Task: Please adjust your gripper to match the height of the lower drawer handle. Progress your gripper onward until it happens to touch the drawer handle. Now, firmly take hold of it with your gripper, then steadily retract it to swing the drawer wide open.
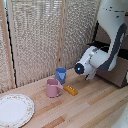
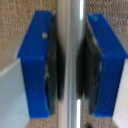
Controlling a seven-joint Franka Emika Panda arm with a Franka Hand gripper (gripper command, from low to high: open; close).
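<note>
**Handle bar between the pads; no legible writing**

Where the wrist view looks straight down the claw, gripper (image 2: 70, 64) seen with the lower drawer handle (image 2: 76, 60) running as a bright silver bar through the middle of the frame. Blue fingers (image 2: 36, 65) on either side, dark pads pressed close against the bar, no visible gap on either flank: narrow, clamped on the handle. Behind the fingers, a mottled brown surface, blurred; drawer front not told apart from it in this view. Pale grey wedge at one corner, unidentified.

In the exterior view, white arm bent down from the upper right, boxy wrist against the dark-brown drawer (image 1: 116, 75) at the exterior view's right. Gripper (image 1: 92, 75) mostly hidden behind the wrist; fingertips and handle not made out here. Dark round lens on the wrist faces the camera.

On the wooden table (image 1: 95, 107): blue cup (image 1: 61, 75) upright, pink mug (image 1: 52, 88) just in front of it, small orange block (image 1: 71, 90) lying beside the mug, patterned white plate (image 1: 14, 110) at the near left corner, well apart from the arm. Woven screen panels (image 1: 35, 35) behind.

No brand marks, labels or readable text on arm, cups, plate or cabinet at this resolution.
</note>
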